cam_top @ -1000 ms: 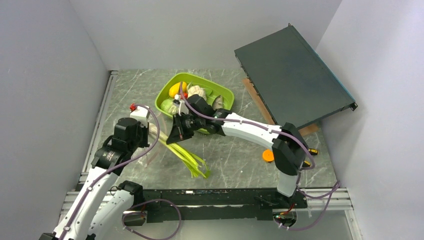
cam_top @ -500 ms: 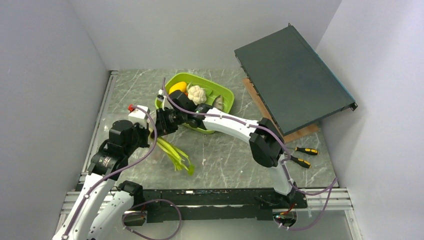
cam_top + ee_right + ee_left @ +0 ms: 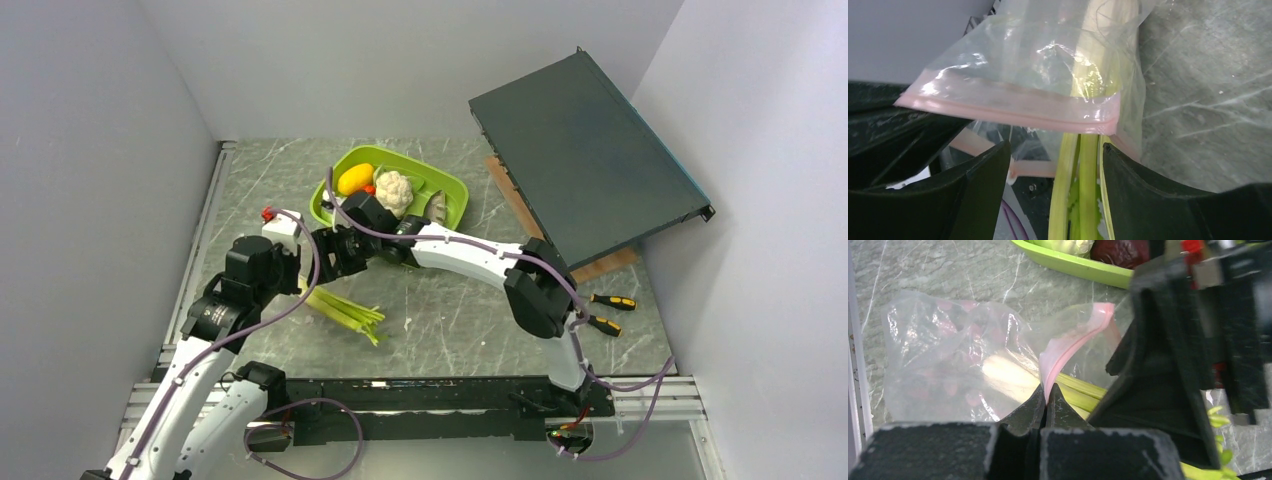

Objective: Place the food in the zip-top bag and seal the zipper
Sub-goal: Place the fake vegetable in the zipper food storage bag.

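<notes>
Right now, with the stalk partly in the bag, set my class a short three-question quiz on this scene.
1. True or false: the left gripper pinches the zip-top bag by its pink zipper strip.
2. What lies partly inside the bag? A) cauliflower B) pale leafy stalk C) yellow fruit
3. Fill in: the right gripper has its jaws ____ on either side of the stalk.
Key: 1 true; 2 B; 3 open.

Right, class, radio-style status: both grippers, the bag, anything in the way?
Left gripper shut on zip-top bag, at pink zipper rim. Right gripper open, straddling pale leafy stalk. Stalk partly in, green ends across the zipper. Cauliflower in lime-green tray.
</notes>
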You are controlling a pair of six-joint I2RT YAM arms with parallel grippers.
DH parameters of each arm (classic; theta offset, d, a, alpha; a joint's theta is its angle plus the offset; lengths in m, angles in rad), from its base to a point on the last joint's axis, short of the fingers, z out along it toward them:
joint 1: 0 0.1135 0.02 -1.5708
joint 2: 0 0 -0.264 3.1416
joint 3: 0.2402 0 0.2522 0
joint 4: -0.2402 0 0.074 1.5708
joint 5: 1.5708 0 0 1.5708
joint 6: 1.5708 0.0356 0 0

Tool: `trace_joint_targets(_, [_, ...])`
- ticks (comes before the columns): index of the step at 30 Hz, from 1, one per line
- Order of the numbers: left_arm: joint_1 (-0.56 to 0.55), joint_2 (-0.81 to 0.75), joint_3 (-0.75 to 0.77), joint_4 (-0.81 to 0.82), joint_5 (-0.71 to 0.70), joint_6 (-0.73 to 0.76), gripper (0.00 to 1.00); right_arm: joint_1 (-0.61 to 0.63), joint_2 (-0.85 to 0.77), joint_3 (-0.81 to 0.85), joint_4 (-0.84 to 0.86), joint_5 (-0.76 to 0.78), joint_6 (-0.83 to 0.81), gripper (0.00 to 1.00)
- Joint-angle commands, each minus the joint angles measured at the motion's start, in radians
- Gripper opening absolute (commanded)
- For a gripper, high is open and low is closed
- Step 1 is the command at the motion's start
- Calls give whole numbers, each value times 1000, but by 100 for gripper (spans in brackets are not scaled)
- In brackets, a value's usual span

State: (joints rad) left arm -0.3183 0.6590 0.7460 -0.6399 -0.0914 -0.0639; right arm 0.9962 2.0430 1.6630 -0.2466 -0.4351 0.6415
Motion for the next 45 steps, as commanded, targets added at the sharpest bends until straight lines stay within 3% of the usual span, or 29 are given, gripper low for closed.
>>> trace_joint_targets(1, [-1, 1, 0, 43, 2, 1, 0, 4, -126, -16, -27, 45, -87, 70])
trace_joint_targets(7, [-1, 27, 7, 32, 12, 1, 0, 15, -262, -127, -73, 37, -172, 76])
trace_joint_targets(11, [-1, 34, 9, 32, 23, 1, 0, 38, -338, -279, -8, 91, -163, 82])
trace_joint_targets(18, [-1, 46, 10, 31, 32, 3, 0, 136, -380, -557, 392, 156, 9, 88])
trace_joint_targets(22, [-1, 51, 12, 26, 29, 1, 0, 164, -314, -568, 449, 230, -41, 88])
trace_joint_targets(37, [-1, 48, 10, 31, 35, 3, 0, 170, -205, -517, 365, 364, -169, 82])
trace_joint_targets(41, [-1, 48, 10, 32, 39, 4, 0, 184, -186, -495, 324, 469, -211, 73])
trace_joint_targets(45, [-1, 44, 8, 32, 34, 3, 0, 216, -192, -537, 367, 608, -286, 73])
